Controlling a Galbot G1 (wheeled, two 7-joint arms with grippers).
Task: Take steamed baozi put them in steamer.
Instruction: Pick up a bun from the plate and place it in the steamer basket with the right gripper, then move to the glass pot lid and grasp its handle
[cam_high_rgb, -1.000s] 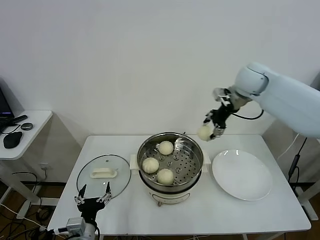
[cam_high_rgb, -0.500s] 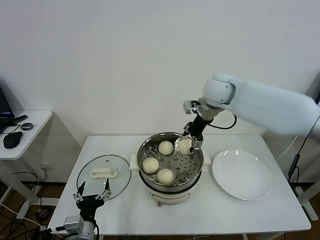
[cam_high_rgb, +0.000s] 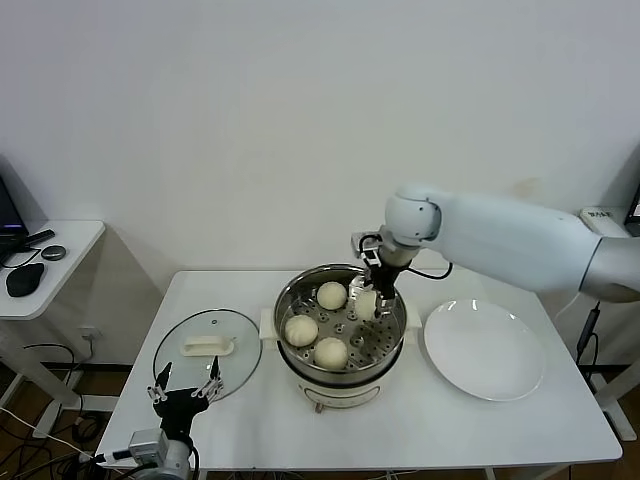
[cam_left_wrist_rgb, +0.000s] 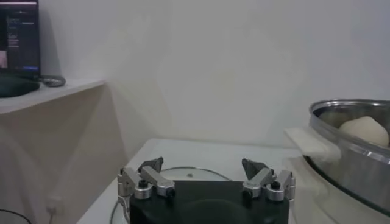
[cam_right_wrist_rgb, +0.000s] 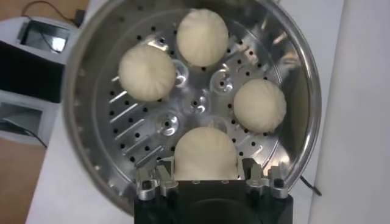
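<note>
Right gripper clamped on fourth baozi inside steamer.

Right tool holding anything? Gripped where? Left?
Right tool grips the fourth baozi by its opposite sides, inside the steamer. Left tool is open and holds nothing.

The round shiny stainless-steel steamer is cut off at the left wrist view's edge, showing one cream-white baozi. In the right wrist view, the right gripper hides the held baozi's near side.
</note>
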